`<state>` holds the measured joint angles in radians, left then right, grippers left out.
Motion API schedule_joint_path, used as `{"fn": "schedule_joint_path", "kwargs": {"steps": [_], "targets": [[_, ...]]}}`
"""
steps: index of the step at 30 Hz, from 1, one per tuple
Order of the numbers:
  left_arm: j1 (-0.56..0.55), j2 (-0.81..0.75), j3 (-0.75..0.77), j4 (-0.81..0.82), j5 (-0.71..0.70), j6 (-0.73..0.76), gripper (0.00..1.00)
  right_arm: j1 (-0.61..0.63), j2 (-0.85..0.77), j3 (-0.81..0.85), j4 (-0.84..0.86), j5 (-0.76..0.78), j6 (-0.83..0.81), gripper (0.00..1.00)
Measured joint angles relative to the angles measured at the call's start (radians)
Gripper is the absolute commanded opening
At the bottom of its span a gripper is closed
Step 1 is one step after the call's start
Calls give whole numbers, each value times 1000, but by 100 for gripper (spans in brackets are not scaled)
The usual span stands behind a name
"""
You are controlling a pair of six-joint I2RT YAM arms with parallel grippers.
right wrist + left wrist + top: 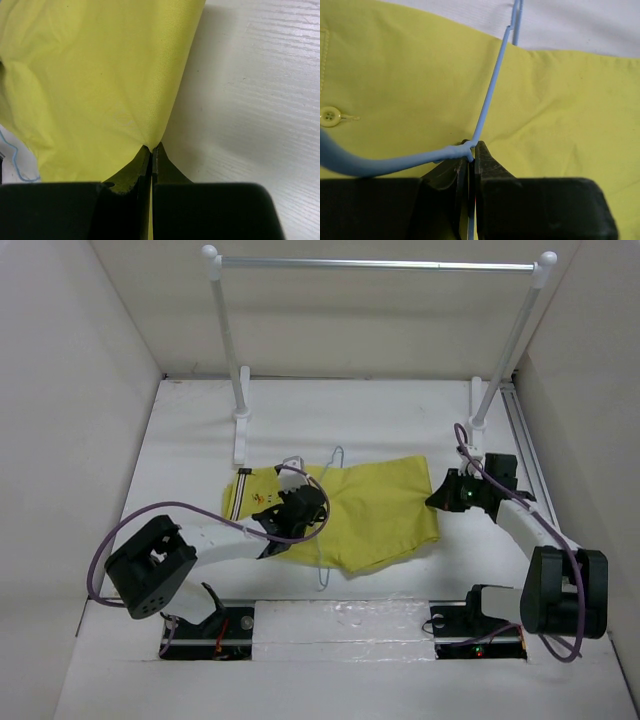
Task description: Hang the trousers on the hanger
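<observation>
A: First, top view. Where do the trousers [385,510] lie?
B: Folded flat, mid-way across the white table [400,415], striped waistband toward the left side. The hanger [322,578] lies across them: one wire corner past the far cloth edge, the other past the near edge. Noted: left gripper [300,502] is over the cloth near the waistband, and right gripper [437,498] is at the cloth's right edge. The rail [380,263] stands at the back, well apart.
A: Left wrist view?
B: Fingers [492,167] are closed together on the blue wire at a bend. Yellow cloth lies beneath, with a button [330,116] at the left.
A: Right wrist view?
B: Jaws are pressed together, pinching a peak of the yellow cloth at its edge. Bare table shows to the right.
</observation>
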<state>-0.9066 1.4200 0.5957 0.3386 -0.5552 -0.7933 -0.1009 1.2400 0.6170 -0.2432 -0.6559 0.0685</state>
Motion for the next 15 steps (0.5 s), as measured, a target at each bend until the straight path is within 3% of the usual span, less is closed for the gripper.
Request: {"fn": "schedule_joint_path", "kwargs": {"steps": [15], "targets": [[-61, -12, 182, -128, -53, 82, 0, -3, 69, 9, 19, 7, -32, 0]]}}
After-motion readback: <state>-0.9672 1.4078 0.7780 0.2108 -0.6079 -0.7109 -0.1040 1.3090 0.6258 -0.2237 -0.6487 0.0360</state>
